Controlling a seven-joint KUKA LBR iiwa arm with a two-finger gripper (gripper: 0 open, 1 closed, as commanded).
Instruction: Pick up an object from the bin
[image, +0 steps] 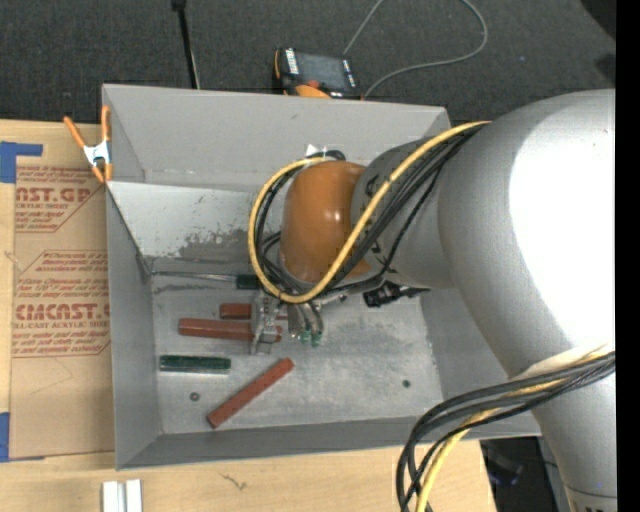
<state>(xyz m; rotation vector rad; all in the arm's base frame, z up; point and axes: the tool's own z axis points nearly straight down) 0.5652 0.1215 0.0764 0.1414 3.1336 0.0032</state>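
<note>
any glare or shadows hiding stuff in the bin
Camera view: a soft highlight sits on the arm's orange cover. The bin floor is evenly lit, and the red-brown stick and dark green stick cast only faint shadows.

The light is even and fairly bright, apparently coming from overhead. Left of the gripper (288, 333) the grey bin (372, 366) floor is plainly lit, while a soft shadow gathers beneath it and to its right. Glare whitens the silver arm (545, 230) to the right, and a dull sheen marks the orange cover (318, 212) above.
</note>
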